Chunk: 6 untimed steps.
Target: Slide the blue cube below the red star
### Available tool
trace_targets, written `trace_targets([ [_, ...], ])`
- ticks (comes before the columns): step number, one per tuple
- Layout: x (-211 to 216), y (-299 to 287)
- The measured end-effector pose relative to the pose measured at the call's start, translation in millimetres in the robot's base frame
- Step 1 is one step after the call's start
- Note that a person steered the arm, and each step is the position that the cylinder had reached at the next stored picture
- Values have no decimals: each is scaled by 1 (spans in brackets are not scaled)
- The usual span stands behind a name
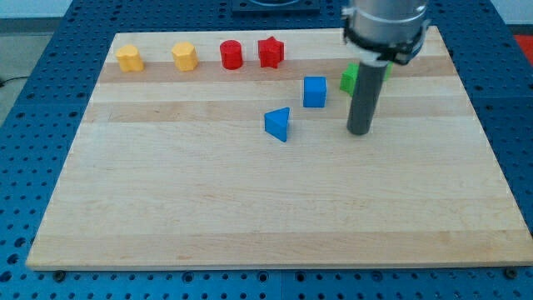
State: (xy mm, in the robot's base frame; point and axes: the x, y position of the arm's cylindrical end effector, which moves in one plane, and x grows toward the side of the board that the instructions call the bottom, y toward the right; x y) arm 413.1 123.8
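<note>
The blue cube (314,92) sits on the wooden board right of centre, near the view's top. The red star (271,52) lies up and to the left of it, by the board's top edge. My tip (360,132) rests on the board to the right of the blue cube and a little lower, apart from it. The rod rises up to the arm's light grey body at the view's top.
A blue triangular block (278,124) lies below-left of the blue cube. A red cylinder (231,55) stands left of the star. Two yellow blocks (129,58) (184,56) sit further left. A green block (351,78) is partly hidden behind the rod.
</note>
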Motion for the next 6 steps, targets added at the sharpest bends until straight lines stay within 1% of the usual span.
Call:
trace_targets([
  [1,-26,-35],
  [3,-76,-84],
  [4,-114,-96],
  [5,-132,-112],
  [6,-108,-131],
])
